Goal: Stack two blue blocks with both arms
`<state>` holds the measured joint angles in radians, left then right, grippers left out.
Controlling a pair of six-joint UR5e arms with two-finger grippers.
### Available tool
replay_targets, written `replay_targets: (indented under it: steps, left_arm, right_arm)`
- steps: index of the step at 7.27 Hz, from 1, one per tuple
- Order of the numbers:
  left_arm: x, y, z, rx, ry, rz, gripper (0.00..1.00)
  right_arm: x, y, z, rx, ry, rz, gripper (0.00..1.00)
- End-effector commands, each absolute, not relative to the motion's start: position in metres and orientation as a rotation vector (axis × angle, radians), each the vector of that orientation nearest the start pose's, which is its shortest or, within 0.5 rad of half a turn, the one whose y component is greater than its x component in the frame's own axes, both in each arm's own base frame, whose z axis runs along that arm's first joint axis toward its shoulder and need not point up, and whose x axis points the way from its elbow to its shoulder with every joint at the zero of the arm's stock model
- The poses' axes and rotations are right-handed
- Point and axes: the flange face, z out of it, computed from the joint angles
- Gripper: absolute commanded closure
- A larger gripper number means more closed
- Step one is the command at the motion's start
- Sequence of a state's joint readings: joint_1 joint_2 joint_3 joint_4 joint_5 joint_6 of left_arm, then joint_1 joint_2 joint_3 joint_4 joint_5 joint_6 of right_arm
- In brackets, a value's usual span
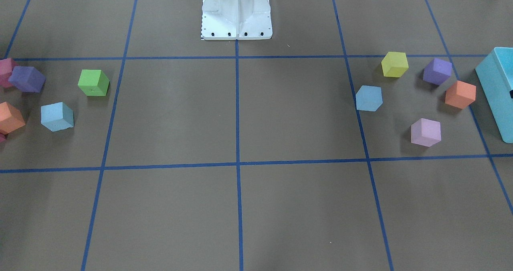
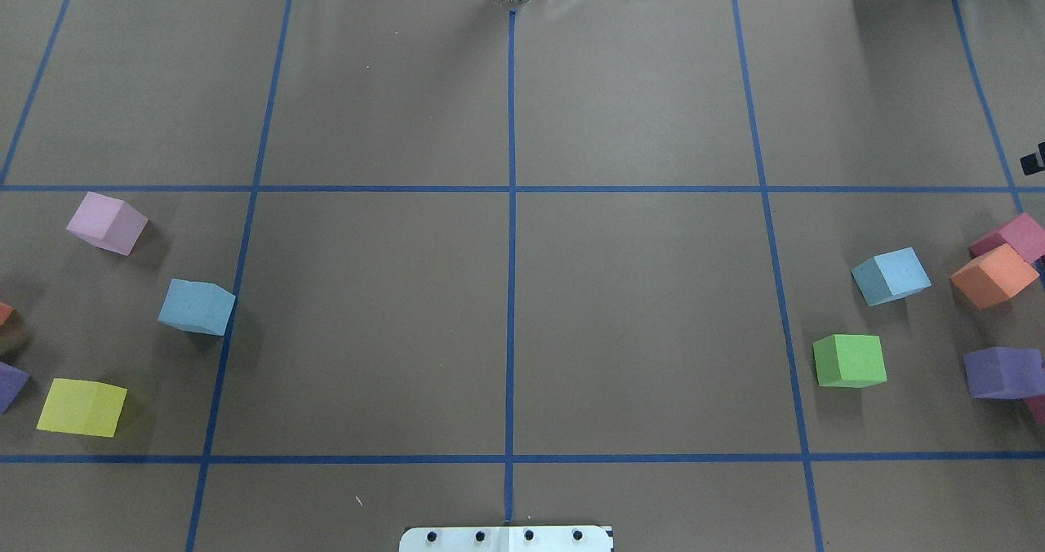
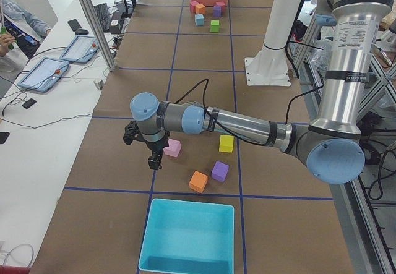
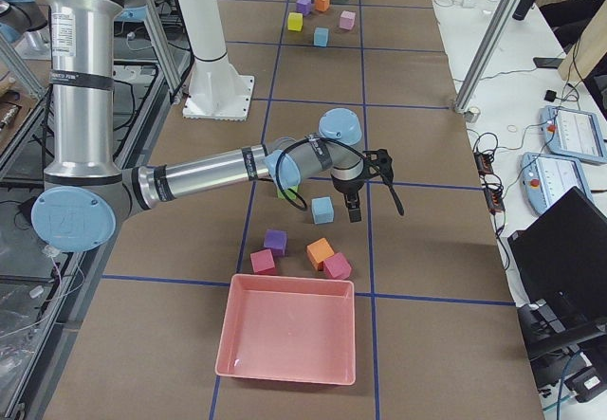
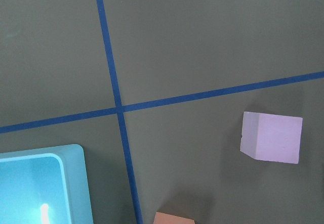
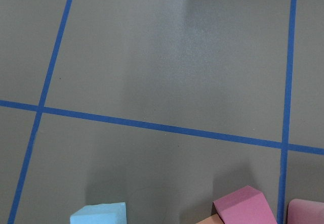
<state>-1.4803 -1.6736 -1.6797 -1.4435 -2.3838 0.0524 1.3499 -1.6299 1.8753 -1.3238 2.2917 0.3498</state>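
Two pale blue blocks lie on the brown table. One blue block [image 2: 196,307] is on the robot's left side, also in the front view [image 1: 368,98]. The other blue block [image 2: 891,276] is on the right side, also in the front view [image 1: 57,116] and at the bottom of the right wrist view [image 6: 98,215]. The left gripper [image 3: 153,159] shows only in the exterior left view, high above the table. The right gripper [image 4: 353,211] shows in the exterior right view, high above the table, and its tip at the right edge of the top view. I cannot tell whether either is open or shut.
A turquoise bin [image 1: 495,90] stands at the robot's left end, a pink bin [image 4: 289,330] at its right end. Yellow [image 2: 82,407], green [image 2: 849,361], orange [image 2: 993,276] and purple [image 2: 1002,371] cubes lie around the blue blocks. The white pedestal [image 1: 236,26] is mid-table.
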Motion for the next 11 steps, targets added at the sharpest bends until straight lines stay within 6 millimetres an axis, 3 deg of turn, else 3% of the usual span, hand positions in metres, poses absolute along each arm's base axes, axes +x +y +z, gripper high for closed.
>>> replay_targets:
  steps: [1,3,5,6,7,10,11]
  left_arm:
    - [-0.011,-0.537,0.559,0.062,0.815,0.158,0.01]
    - [0.012,-0.539,0.522,0.075,0.828,0.092,0.01]
    - [0.083,-0.526,0.475,0.033,0.851,0.072,0.0]
    - [0.119,-0.52,0.462,0.031,0.873,0.057,0.0]
    - [0.151,-0.514,0.453,0.025,0.901,0.021,0.0]
    - [0.22,-0.494,0.443,0.0,0.887,-0.02,0.01]
    - [0.235,-0.486,0.437,-0.013,0.904,-0.032,0.01]
  right_arm:
    - [-0.045,-0.482,0.511,0.258,-0.796,-0.081,0.0]
    - [-0.056,-0.483,0.512,0.265,-0.761,-0.099,0.0]
    - [-0.094,-0.471,0.523,0.22,-0.739,-0.158,0.0]
    - [-0.112,-0.47,0.524,0.202,-0.742,-0.181,0.0]
    - [-0.132,-0.467,0.52,0.178,-0.754,-0.177,0.0]
    - [-0.156,-0.458,0.52,0.129,-0.776,-0.141,0.0]
    - [-0.182,-0.452,0.513,0.082,-0.792,-0.084,0.0]
